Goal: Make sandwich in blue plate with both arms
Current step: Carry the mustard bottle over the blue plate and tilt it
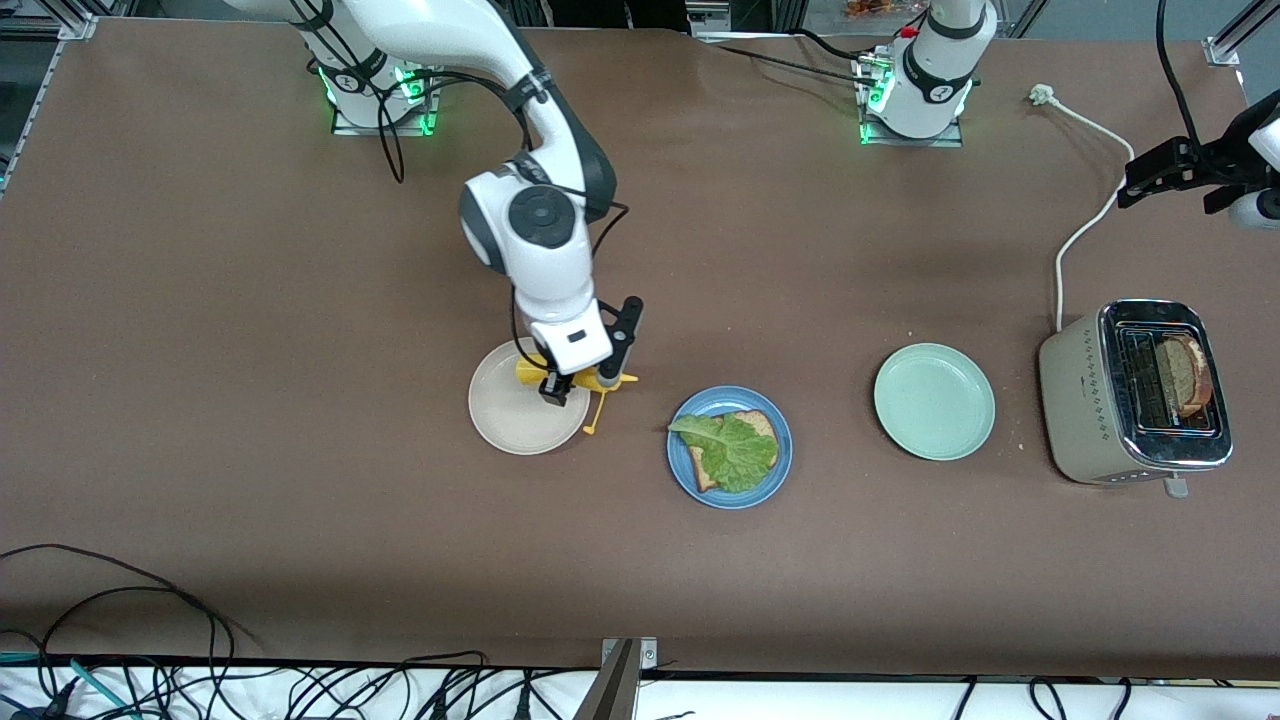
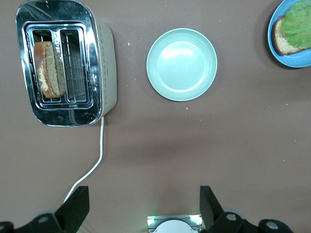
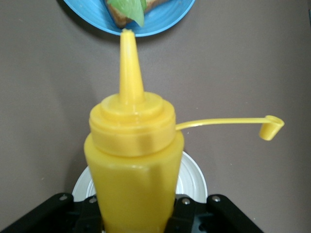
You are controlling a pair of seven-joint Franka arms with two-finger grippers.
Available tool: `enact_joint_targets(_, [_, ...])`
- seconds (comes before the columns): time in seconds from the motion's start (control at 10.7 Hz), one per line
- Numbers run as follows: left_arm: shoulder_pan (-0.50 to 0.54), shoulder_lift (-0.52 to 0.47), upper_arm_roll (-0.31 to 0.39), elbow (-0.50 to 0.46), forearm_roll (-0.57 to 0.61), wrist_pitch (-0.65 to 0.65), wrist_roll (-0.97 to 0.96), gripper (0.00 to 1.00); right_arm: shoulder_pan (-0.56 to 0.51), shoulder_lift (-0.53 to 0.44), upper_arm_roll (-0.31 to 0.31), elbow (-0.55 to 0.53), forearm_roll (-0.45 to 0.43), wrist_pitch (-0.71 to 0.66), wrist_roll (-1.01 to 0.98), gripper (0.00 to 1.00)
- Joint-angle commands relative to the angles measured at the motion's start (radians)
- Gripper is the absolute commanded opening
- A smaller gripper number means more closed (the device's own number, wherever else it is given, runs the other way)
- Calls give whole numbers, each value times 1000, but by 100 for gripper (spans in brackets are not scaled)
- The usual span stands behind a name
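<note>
The blue plate (image 1: pixel 772 480) sits mid-table with one brown bread slice (image 1: pixel 757 422) on it and a ruffled lettuce leaf (image 1: pixel 733 450) on top. A second bread slice (image 1: pixel 1185 375) stands in a toaster slot. My right gripper (image 1: pixel 555 388) is shut on a yellow squeeze bottle (image 1: pixel 528 372) over the beige plate (image 1: pixel 510 425). In the right wrist view the bottle (image 3: pixel 133 160) points its nozzle toward the blue plate (image 3: pixel 160 22), its cap (image 3: pixel 269 127) hanging on a strap. My left gripper (image 2: pixel 143 204) hangs open and empty, high above the table by the toaster (image 2: pixel 65 63).
A pale mint-green plate (image 1: pixel 934 401) lies between the blue plate and the toaster (image 1: pixel 1090 400). The toaster's white cord (image 1: pixel 1080 230) runs toward the left arm's base. Dark cables trail along the table edge nearest the front camera.
</note>
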Motion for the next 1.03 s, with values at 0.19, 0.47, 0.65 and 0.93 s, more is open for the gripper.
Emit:
enact_joint_targets(0.19, [11, 8, 0, 16, -20, -15, 18, 100, 33, 219, -15, 224, -209, -17, 165, 6])
enact_joint_targets(0.47, [11, 8, 0, 16, -20, -15, 18, 100, 55, 302, -15, 272, -372, -15, 165, 10])
enact_joint_targets(0.65, [11, 8, 0, 16, -20, -15, 18, 100, 62, 311, -15, 272, -416, -17, 164, 7])
enact_joint_targets(0.93, [5, 8, -9, 18, -7, -15, 16, 100, 65, 360, -22, 293, -436, -17, 165, 0])
